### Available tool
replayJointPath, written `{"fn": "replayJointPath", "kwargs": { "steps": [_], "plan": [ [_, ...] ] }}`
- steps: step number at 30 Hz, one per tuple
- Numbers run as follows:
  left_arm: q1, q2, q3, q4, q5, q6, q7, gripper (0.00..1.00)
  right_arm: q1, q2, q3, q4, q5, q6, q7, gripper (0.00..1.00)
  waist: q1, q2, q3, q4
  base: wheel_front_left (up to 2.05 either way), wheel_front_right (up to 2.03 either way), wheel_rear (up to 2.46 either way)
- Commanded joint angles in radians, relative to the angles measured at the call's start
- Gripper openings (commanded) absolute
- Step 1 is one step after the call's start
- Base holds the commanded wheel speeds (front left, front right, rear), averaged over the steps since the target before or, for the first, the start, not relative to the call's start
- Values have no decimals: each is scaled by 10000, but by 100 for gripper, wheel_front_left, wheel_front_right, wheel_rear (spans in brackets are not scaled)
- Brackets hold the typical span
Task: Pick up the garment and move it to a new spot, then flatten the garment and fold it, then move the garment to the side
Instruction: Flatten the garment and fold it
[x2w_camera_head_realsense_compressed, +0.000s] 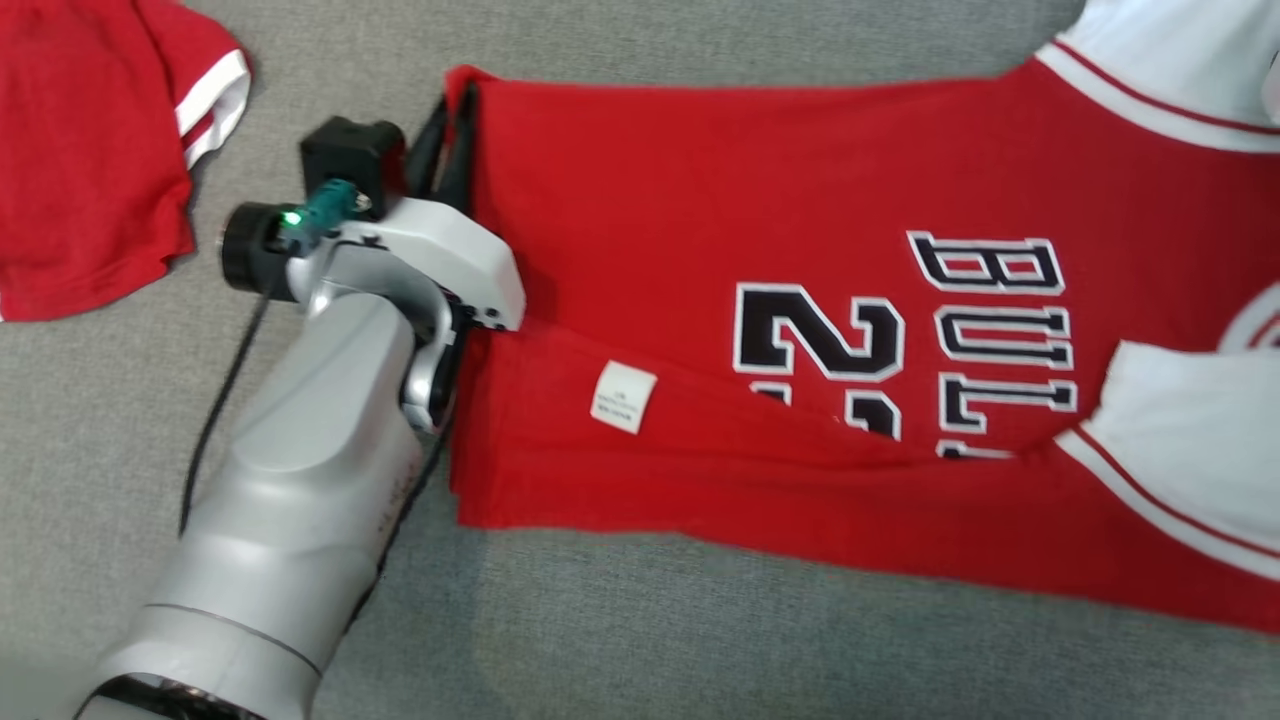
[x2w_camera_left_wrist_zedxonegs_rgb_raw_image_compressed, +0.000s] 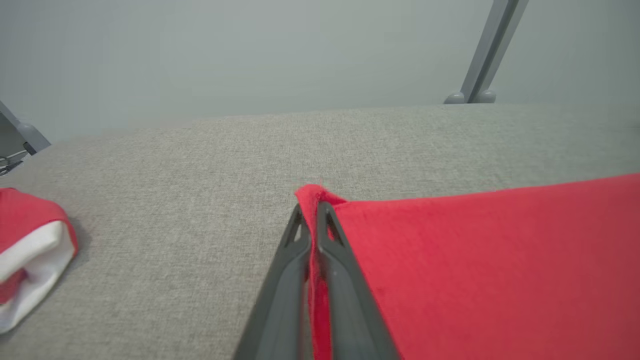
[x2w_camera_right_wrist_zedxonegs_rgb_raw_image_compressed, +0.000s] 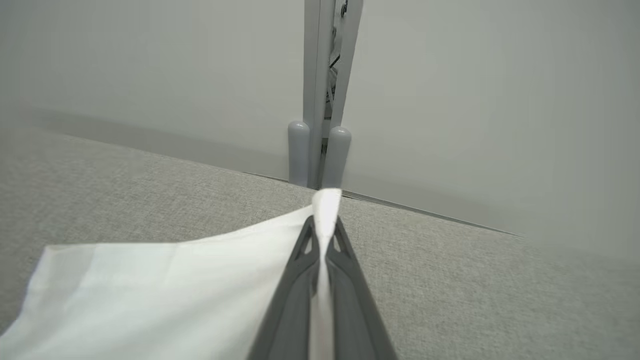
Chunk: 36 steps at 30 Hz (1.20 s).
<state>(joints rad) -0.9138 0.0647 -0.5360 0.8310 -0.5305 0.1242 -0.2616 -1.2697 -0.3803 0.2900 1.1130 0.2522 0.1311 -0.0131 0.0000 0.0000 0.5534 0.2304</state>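
Mid-fold: left pincer (x2w_camera_left_wrist_zedxonegs_rgb_raw_image_compressed: 310, 212) clamped on the red hem corner of the jersey (x2w_camera_head_realsense_compressed: 700, 200), right pincer (x2w_camera_right_wrist_zedxonegs_rgb_raw_image_compressed: 325, 225) clamped on its white cloth. Next, likely: carry both edges across together.

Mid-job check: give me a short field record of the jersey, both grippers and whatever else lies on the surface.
surface: grey woven cloth
jersey: red, lying spread out, near edge folded up over the number, label showing
left gripper: shut on the jersey's red hem corner
right gripper: shut on a white sleeve, apparently the jersey's
second garment: red with white trim, at the far left, apart from the jersey
fold: begun, not finished
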Motion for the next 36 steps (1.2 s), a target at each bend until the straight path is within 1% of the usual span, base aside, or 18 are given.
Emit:
{"fn": "replayJointPath", "kwargs": {
  "steps": [1, 4, 6, 9, 13, 18, 23, 28, 30, 35, 36],
  "plan": [
    [-99, 188, 179, -84, 111, 87, -39, 0, -146, 28, -124, 46, -44, -8, -264, 0, 0, 0, -50, -139, 0, 0, 0],
    [108, 347, 507, -262, 352, 105, -29, 0, -57, 257, -261, 223, -260, -8, -846, 0, 0, 0, -209, -403, 0, 0, 0],
    [330, 430, 662, -337, 505, 12, -29, 0, 119, 456, -303, 226, -278, -8, -1273, 0, 0, 0, -365, -587, 0, 0, 0],
    [724, 537, 889, -396, 724, -85, -28, 0, 620, 801, -345, 125, 10, -6, -1917, 0, 0, 0, -705, -870, 0, 0, 0],
    [1393, 711, 1216, -413, 945, -233, -29, 0, 1619, 1127, -176, -297, 602, -6, -2342, 0, 0, 0, -1288, -1265, 0, 0, 0],
    [2395, 869, 1642, -448, 1122, -420, -30, 0, 3222, 1298, 6, -1203, 1579, -6, -2496, 0, 0, 0, -2014, -1678, 0, 0, 0],
    [3255, 1059, 2038, -306, 1280, -520, -28, 0, 4707, 1403, 98, -2136, 2252, -6, -2527, 0, 0, 0, -2572, -2067, 0, 0, 0],
    [3963, 1125, 2287, -222, 1469, -666, -29, 0, 5972, 1556, 72, -2836, 2596, -6, -2527, 0, 0, 0, -2992, -2380, 0, 0, 0],
    [4246, 1106, 2370, -231, 1543, -724, -29, 0, 6446, 1700, 55, -2936, 2707, -6, -2527, 0, 0, 0, -3136, -2465, 0, 0, 0],
    [4940, 998, 2525, -289, 1777, -804, -27, 0, 7164, 1832, -63, -3021, 2667, -6, -2530, 0, 0, 0, -3415, -2552, 0, 0, 0],
    [5054, 976, 2555, -290, 1844, -770, -27, 31, 7263, 1880, -106, -2975, 2662, -6, -2529, 0, 0, 0, -3447, -2553, 0, 0, 0]
  ]
}}
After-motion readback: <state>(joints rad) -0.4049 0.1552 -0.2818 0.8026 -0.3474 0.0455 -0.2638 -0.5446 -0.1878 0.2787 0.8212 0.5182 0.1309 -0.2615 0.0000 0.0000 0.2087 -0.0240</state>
